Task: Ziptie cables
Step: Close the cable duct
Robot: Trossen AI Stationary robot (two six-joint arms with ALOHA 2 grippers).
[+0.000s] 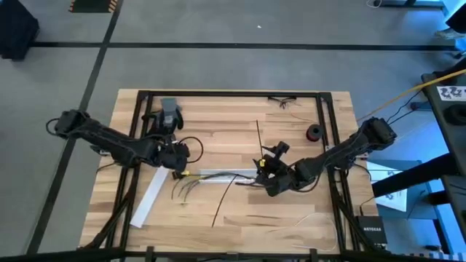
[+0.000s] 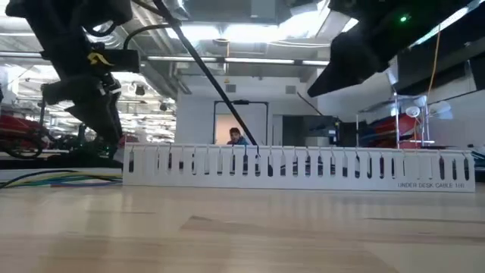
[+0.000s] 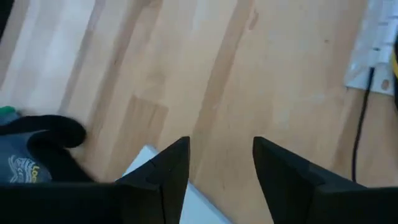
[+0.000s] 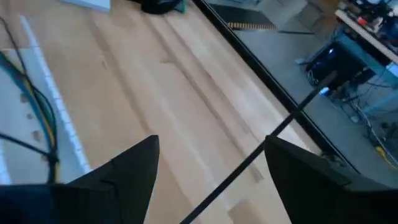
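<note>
— Grippers first: what is their state?

— Right gripper [image 4: 211,171] is mine, over the table's middle right; its fingers stand wide, and a stiff black strip [image 4: 261,146] runs slanting between them. I cannot tell whether they touch it. Left gripper [image 3: 221,171] sits over the middle left, also parted, holding nothing.

— And the cables?

— Cables [image 1: 191,183] lie on the wooden table [image 1: 291,225] between both grippers, along a white perforated strip [image 2: 303,168], splayed ends near the left gripper.
</note>
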